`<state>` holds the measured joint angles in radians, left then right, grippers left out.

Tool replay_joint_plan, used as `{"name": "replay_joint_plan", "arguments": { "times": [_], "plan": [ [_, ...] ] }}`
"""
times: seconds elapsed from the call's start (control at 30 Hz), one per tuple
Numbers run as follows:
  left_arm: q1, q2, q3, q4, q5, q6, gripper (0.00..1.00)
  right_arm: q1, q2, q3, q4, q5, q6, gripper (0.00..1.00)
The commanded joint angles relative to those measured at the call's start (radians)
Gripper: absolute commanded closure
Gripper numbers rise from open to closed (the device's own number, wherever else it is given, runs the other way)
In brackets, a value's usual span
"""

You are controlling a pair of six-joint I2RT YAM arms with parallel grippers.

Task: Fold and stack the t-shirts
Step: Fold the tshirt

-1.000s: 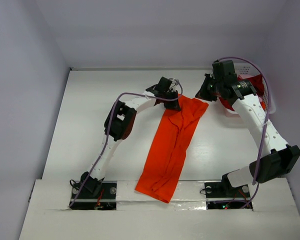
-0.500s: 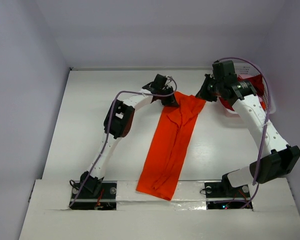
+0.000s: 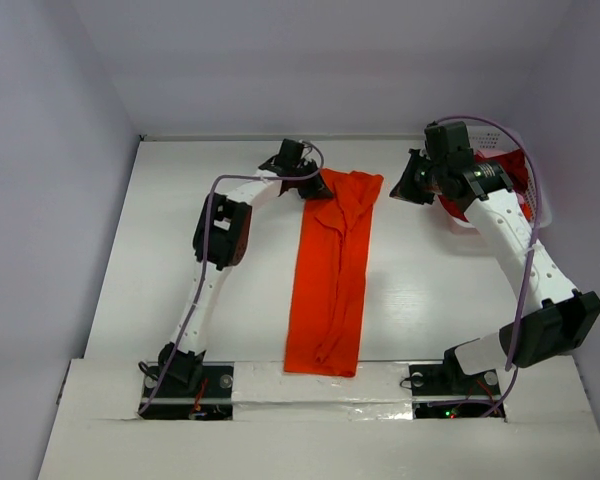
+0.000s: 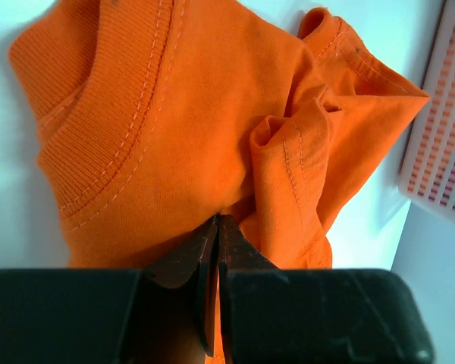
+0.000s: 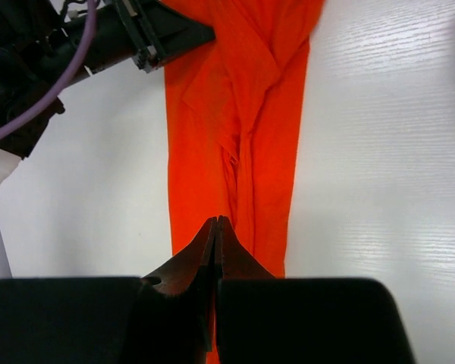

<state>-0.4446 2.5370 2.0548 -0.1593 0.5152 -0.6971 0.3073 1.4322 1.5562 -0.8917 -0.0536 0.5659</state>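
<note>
Your widest open run is the bare bench (image 3: 150, 270) left of the orange t-shirt (image 3: 330, 270). It is hemmed by the left wall (image 3: 50, 200) and crossed by the left arm (image 3: 215, 240), which arches over to the shirt's far end, where the left tool (image 4: 216, 224) is pinched on the cloth. The shirt lies as a long strip from far centre to the near edge, splitting the bench. To its right, a narrower bare lane runs up to the right arm (image 3: 520, 250). The white basket (image 4: 440, 129) blocks the far right corner.

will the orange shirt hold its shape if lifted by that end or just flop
Probably flops: the shirt lies wrinkled and bunched near the collar. Likely light: thin knit. Pinched only by the left gripper, it should hang long.
</note>
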Motion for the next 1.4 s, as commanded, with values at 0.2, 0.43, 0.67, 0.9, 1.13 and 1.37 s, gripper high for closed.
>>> {"name": "replay_joint_plan", "arguments": {
  "times": [0.2,0.43,0.67,0.9,1.13,1.37],
  "plan": [
    [0.136,-0.024,0.002,-0.071,-0.095,0.024,1.00,-0.005,-0.023,0.002,0.016,-0.011,-0.003,1.00],
    [0.158,0.011,0.082,-0.085,-0.061,0.019,1.00,-0.005,-0.013,-0.015,0.027,-0.022,-0.004,1.00],
    [0.158,0.088,0.182,-0.129,0.019,0.044,1.00,-0.005,-0.006,-0.022,0.042,-0.034,0.002,1.00],
    [0.158,0.135,0.185,-0.120,0.126,0.033,1.00,-0.005,-0.006,-0.036,0.054,-0.043,0.011,1.00],
    [0.149,0.154,0.206,-0.105,0.177,0.033,0.98,-0.005,-0.018,-0.064,0.065,-0.051,0.012,1.00],
    [0.149,0.190,0.222,-0.025,0.241,-0.025,0.95,-0.005,-0.047,-0.113,0.066,-0.043,0.008,1.00]
  ]
}}
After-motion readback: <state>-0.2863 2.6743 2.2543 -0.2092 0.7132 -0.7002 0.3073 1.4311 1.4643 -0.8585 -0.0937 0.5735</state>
